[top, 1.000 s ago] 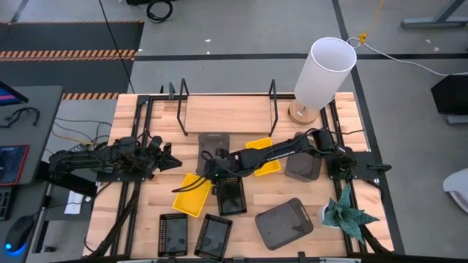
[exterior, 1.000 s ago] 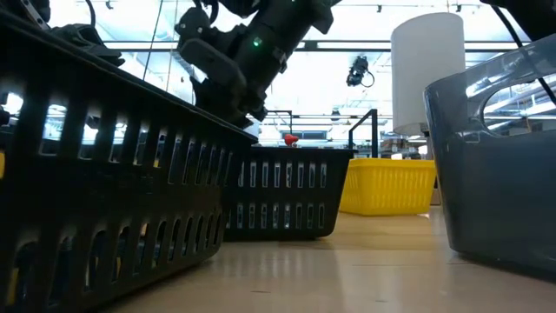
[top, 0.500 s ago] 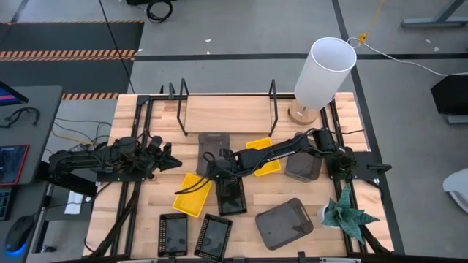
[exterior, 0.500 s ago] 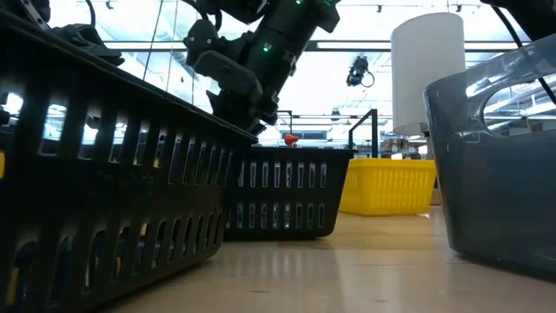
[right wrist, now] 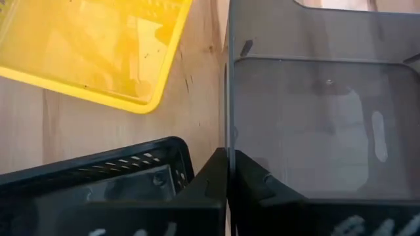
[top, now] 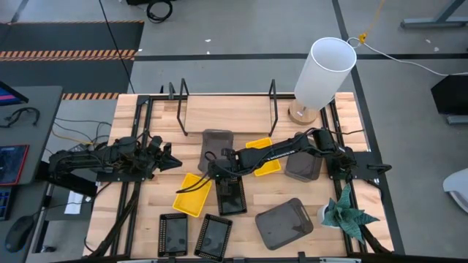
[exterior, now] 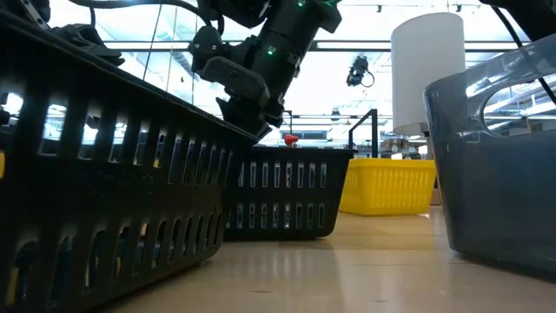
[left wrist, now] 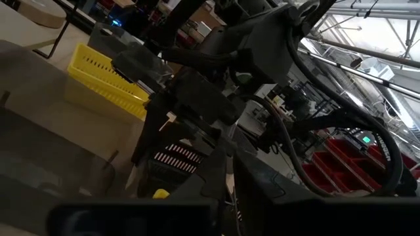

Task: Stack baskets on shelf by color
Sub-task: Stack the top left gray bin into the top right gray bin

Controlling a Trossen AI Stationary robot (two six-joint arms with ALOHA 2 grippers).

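A dark grey basket [top: 216,146] [right wrist: 315,111] stands on its bottom on the table in front of the shelf [top: 227,111]. My right gripper [top: 217,171] [right wrist: 228,172] reaches in from the right and is shut on this basket's near wall. Next to it on the near side lie a yellow basket [top: 191,194] [right wrist: 92,46] and a black basket [top: 231,196] [right wrist: 98,177]. Another yellow basket [top: 263,155] and two more grey baskets [top: 302,165] [top: 285,223] stand farther right. My left gripper [top: 172,162] waits shut at the left, holding nothing. My right gripper pinches the rim of the grey basket's near wall [right wrist: 228,134], one finger [right wrist: 205,190] outside the basket and the other inside. The fingers slant down from the table's right. The basket's bottom rests on the table.
Two black baskets [top: 173,234] [top: 213,236] lie at the near edge. A tall white cylinder [top: 322,71] stands at the back right, and a green plant [top: 348,216] at the near right. The shelf's board is bare between its upright loops.
My right gripper has shifted slightly toward the grey basket's near wall and has shut on it. This basket has shifted and turned slightly; the other baskets stay where they were.
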